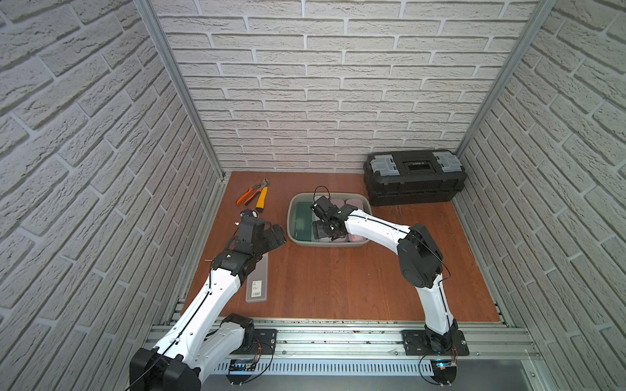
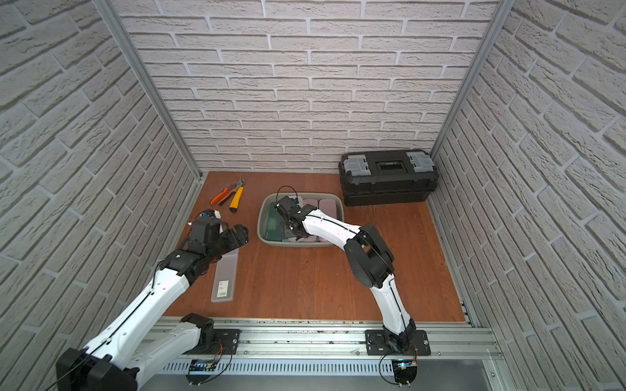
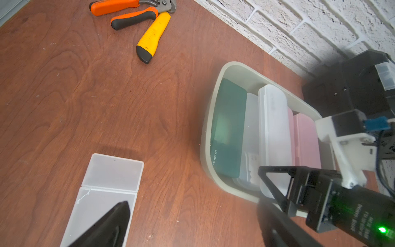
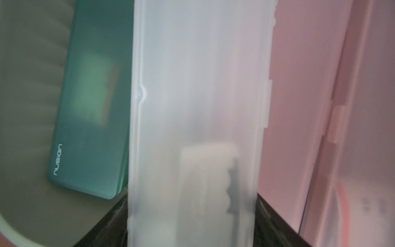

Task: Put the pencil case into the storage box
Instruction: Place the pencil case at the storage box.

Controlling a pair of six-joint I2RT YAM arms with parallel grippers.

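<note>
- Frosted white plastic, the pencil case [image 4: 196, 96] is clamped at 1 end between the jaws of the right gripper [image 3: 275, 192], and it is already inside the storage box [image 1: 290, 223].
- It lies over another pale case, with the green case [image 3: 228, 128] on 1 side and 2 pink cases [image 3: 304, 139] on the other. Whether its far end rests on them I cannot tell.
- The step in hand, as I judge it, is to set it down and let go. Lower it until the case bears on its neighbours, and keep it lined up with them so it beds flat. Then part the jaws fully before lifting straight up.
- Risk: a sideways pull-out could drag the slick case up over the rim.
- The left gripper [image 1: 275, 235] hangs with its jaws spread wide and empty above a flat clear case [image 1: 257, 284] on the table [image 1: 338, 287]. It is apart from the box and need not move.
</note>
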